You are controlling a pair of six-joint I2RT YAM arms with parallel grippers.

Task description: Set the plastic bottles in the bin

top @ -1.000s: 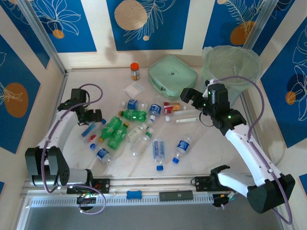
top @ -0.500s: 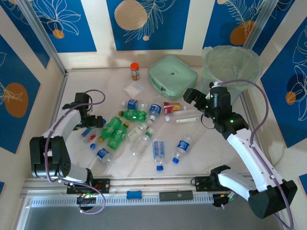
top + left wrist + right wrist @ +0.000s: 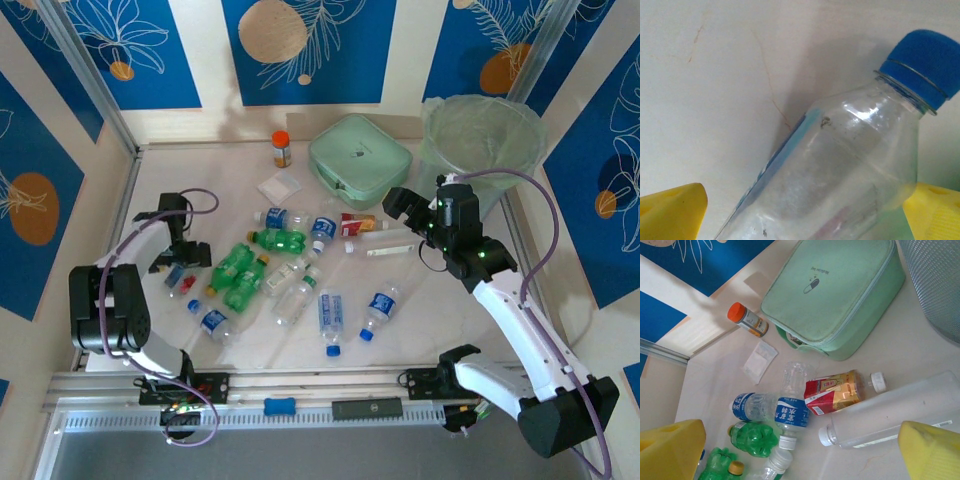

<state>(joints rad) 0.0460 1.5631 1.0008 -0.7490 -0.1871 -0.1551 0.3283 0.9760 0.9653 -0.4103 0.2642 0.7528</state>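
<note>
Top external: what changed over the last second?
The left gripper dropped lower over the clear blue-capped bottle at the pile's left edge; its jaws stand open either side of it, nothing gripped yet. The right gripper shifted slightly at first, then held, open. The other bottles, the bin and the mint case stayed put.

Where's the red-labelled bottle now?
In the top view, the red-labelled plastic bottle lies right of centre, between the mint-green square case and the long clear plastic bottle.
</note>
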